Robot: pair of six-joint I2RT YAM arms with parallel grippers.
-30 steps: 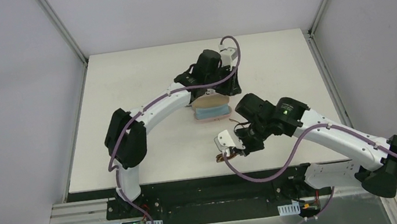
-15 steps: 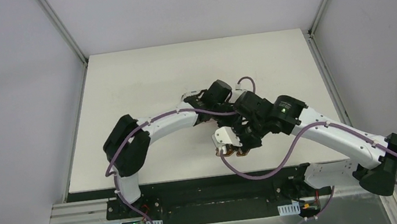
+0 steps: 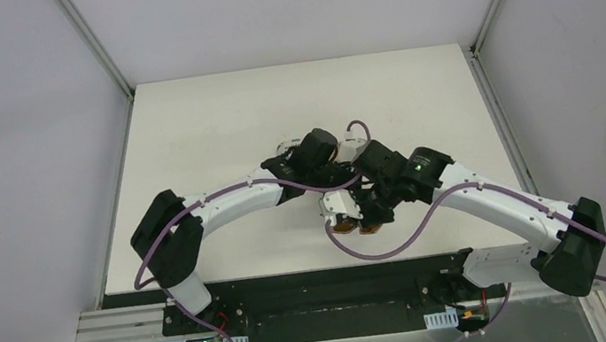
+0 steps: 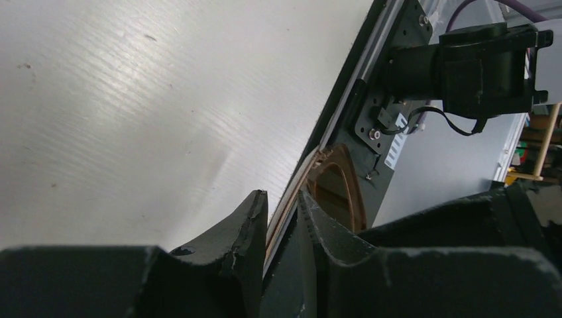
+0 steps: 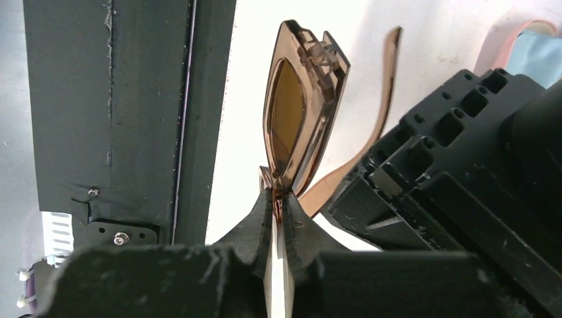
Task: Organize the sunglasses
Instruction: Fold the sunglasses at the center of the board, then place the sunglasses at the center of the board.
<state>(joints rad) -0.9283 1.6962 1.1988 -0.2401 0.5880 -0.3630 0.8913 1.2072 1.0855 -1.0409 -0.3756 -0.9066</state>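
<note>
The right pincer [image 5: 278,200] pinches thin brown-framed sunglasses [image 5: 289,109] by the frame; the left pincer [image 4: 281,207] straddles one temple, grip unclear. Opposing pulls could snap the hinge or drop them.

No text, label, brand, number or sign can be read in any view.
</note>
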